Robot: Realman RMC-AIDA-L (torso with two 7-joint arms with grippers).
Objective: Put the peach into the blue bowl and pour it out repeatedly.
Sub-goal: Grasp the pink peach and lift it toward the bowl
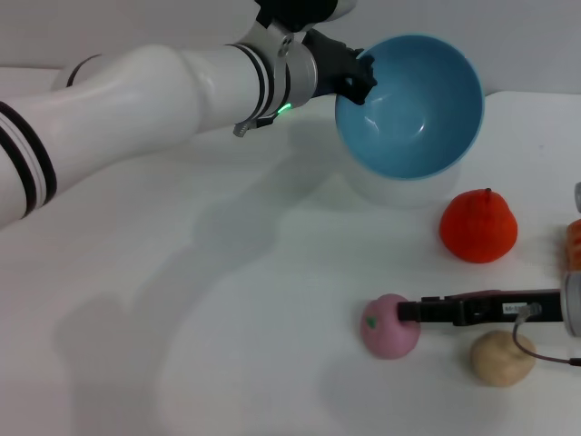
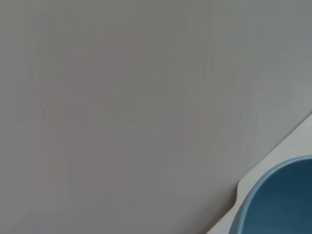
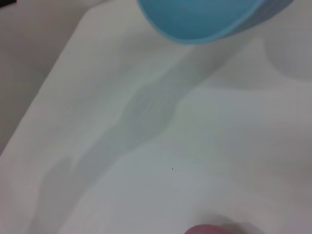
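- Resting on the white table [image 1: 182,345] near the front: pink peach [image 1: 389,325], not in the bowl.
- R gripper [image 1: 410,312] reaches in from the right, tips touching the peach; can't tell if clenched or released.
- Beige potato [image 1: 501,357] just beside; orange-red fruit [image 1: 478,226] farther back.
- Farthest: L gripper [image 1: 356,74] clenched on blue bowl [image 1: 413,104] rim, bowl lifted, tipped, empty, prob. post-pour.

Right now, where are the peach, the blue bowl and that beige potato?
peach [image 1: 388,327]: head view, its pink top.
blue bowl [image 1: 418,109]: head view, inner wall.
potato [image 1: 501,358]: head view, its middle.
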